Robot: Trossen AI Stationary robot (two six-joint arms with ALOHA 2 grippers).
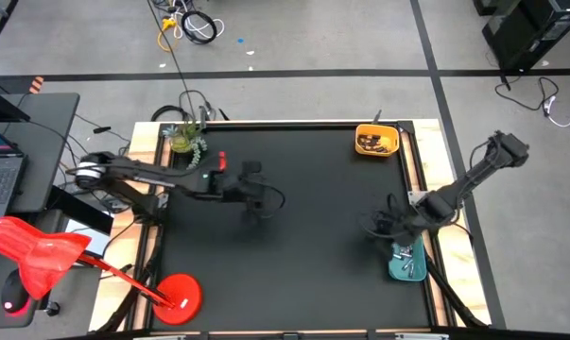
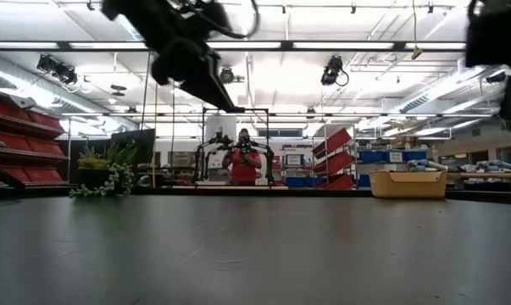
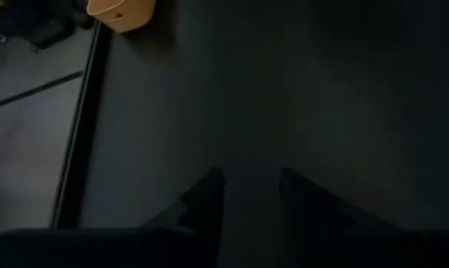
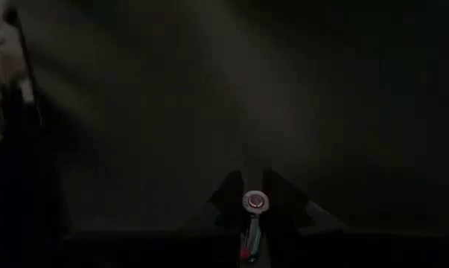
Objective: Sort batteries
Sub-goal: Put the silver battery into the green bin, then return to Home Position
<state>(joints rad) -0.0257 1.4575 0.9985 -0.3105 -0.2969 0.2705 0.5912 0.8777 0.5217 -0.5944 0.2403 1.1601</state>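
Pinched end-on between the two fingers of the right hand (image 4: 254, 195): a single battery (image 4: 254, 216), silvery cap toward the camera, greenish and reddish body trailing back, held above bare black table (image 1: 294, 236) close to the right edge. Just beside that hand in the high view, a teal tray (image 1: 407, 263) at the right edge with a few pale batteries lying inside; farther off, at the far right corner, a yellow tray (image 1: 376, 141) holding a dark clutter of more. Parked over the left half of the table, the left hand (image 3: 250, 186), fingers parted a little around nothing.

Judged risky from here: a grip on so thin a cylinder by such a narrow contact, likely to let it pivot or slip during travel; a drop onto the flat table, likely to send it rolling toward an edge; a release from height over a tray, likely to bounce it out or into the wrong lot.

No brand, label or lettering legible on battery, trays or table.
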